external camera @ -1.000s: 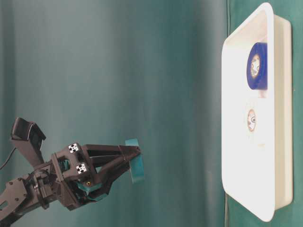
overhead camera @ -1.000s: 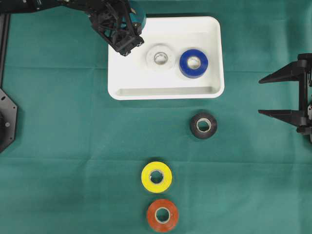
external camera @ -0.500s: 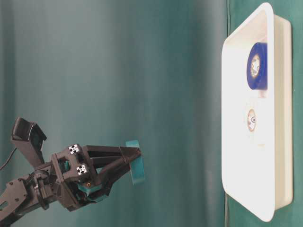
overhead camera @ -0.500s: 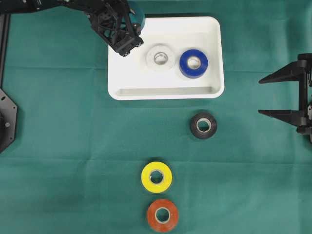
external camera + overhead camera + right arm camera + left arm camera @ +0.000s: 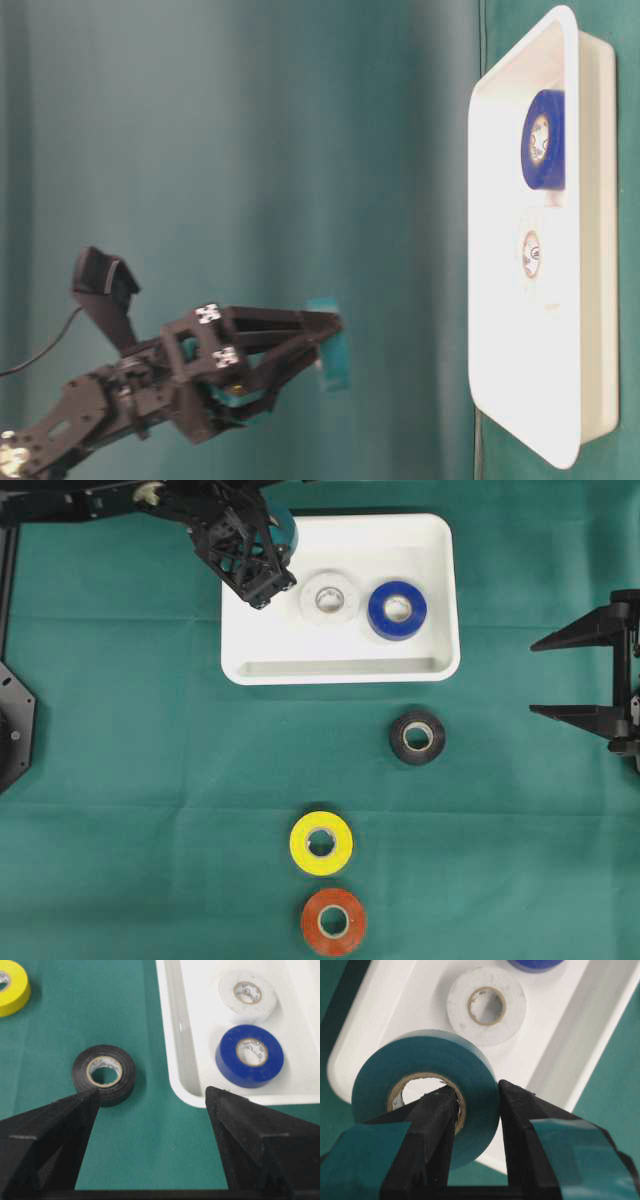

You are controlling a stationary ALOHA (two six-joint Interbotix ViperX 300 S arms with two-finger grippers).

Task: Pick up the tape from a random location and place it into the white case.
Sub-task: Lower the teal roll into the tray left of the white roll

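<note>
- The left gripper (image 5: 475, 1110) is clamping the wall of a teal tape roll (image 5: 427, 1062), one finger inside the core, the other outside.
- The left arm is reaching in from nine o'clock in the overhead view.
- The right gripper (image 5: 575, 676) is hovering at three o'clock, jaws spread wide, holding nothing.

A green cloth (image 5: 130, 780) covers the whole table; it is soft and a bit wrinkled; a dark curtain (image 5: 250, 150) hangs behind; a black round plate (image 5: 12, 725) sits at the left edge.
</note>
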